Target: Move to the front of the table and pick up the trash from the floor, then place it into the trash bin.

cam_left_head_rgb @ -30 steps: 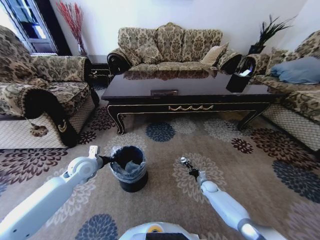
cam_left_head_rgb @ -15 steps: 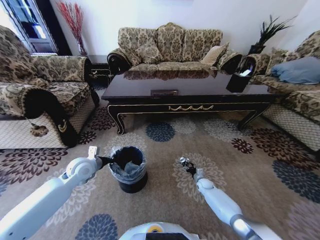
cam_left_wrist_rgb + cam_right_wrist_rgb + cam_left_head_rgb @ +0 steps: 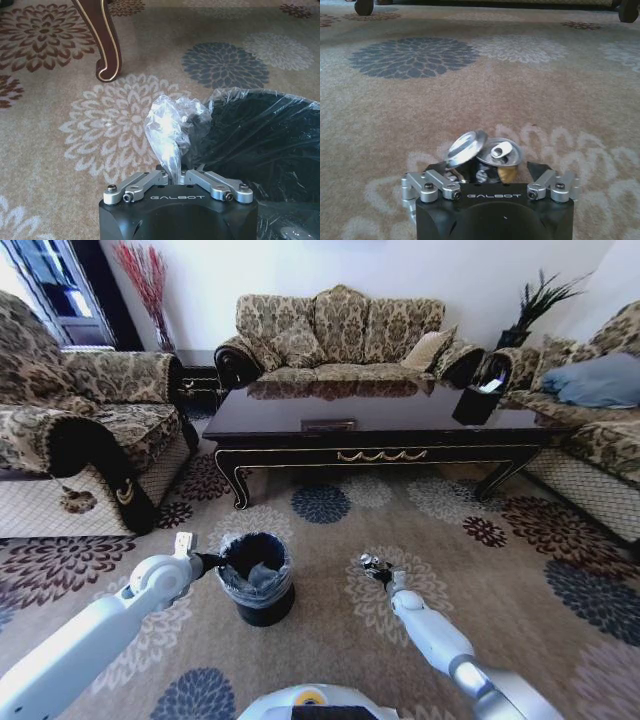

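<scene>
**Bin-side inventory, carpet before the table**

Head view: table (image 3: 380, 418) at 12 o'clock, well apart from both arms. Bin (image 3: 256, 577) on the carpet at 7 o'clock of centre. Left gripper (image 3: 213, 561) touches the bin's rim at its 9 o'clock side. Right gripper (image 3: 371, 564) low over the carpet, at 3 o'clock from the bin, apart from it.

Left wrist view: left gripper (image 3: 177, 176) pinched narrow on the liner (image 3: 167, 132); bin (image 3: 260, 145) just beside; table leg (image 3: 102, 37) beyond.

Right wrist view: right gripper (image 3: 491, 170) is open around a crushed silvery can (image 3: 485, 152), above carpet (image 3: 480, 90).
</scene>
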Available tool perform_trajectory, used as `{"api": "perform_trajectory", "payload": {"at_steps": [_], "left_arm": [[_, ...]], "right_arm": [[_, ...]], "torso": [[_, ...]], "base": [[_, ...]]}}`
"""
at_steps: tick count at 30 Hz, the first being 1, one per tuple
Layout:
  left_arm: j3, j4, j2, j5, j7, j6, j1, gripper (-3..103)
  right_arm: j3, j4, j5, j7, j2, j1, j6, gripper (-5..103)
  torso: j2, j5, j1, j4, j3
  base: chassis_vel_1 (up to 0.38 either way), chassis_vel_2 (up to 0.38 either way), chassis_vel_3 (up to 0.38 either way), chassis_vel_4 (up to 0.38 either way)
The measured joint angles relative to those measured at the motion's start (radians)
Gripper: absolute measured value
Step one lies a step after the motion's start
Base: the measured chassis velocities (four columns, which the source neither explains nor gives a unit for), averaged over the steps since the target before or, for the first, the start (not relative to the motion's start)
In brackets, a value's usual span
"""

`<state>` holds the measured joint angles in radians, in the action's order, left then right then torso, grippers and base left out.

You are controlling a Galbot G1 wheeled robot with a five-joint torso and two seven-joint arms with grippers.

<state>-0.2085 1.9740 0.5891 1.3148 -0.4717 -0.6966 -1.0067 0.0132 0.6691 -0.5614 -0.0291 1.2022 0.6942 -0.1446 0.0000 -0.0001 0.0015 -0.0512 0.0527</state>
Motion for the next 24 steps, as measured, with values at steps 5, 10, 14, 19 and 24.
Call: {"api": "perform_trajectory", "payload": {"at_steps": [5, 10, 14, 19, 24], "left_arm": [[-0.001, -0.002, -0.003, 0.001, 0.002, 0.000, 0.002, 3], [-0.001, -0.004, -0.003, 0.001, 0.003, 0.001, 0.003, 3], [-0.001, -0.008, -0.002, 0.000, 0.004, 0.001, 0.002, 3], [-0.007, -0.007, -0.001, 0.000, 0.004, 0.002, -0.003, 3], [-0.021, -0.005, -0.003, -0.002, 0.005, 0.002, -0.017, 3]], "right_arm": [[-0.003, -0.011, 0.000, -0.008, 0.005, -0.012, -0.003, 72], [-0.008, -0.010, 0.000, -0.012, -0.001, -0.015, -0.005, 63], [-0.009, -0.011, -0.001, -0.015, -0.005, -0.017, -0.006, 53], [-0.010, -0.013, -0.002, -0.021, -0.007, -0.017, -0.006, 47], [-0.004, -0.010, -0.003, -0.025, -0.009, -0.009, -0.007, 47]], "torso": [[0.000, -0.0001, 0.000, 0.0000, 0.000], [0.000, -0.0001, 0.000, 0.0000, 0.000], [0.000, -0.0002, 0.000, 0.0001, 0.000], [0.000, 0.0000, 0.000, 0.0001, 0.000], [0.000, 0.0001, 0.000, 0.0003, 0.000]], "base": [[0.000, 0.000, 0.000, 0.000], [0.000, 0.000, 0.000, 0.000], [0.000, 0.000, 0.000, 0.000], [0.000, 0.000, 0.000, 0.000], [0.000, 0.000, 0.000, 0.000]]}}
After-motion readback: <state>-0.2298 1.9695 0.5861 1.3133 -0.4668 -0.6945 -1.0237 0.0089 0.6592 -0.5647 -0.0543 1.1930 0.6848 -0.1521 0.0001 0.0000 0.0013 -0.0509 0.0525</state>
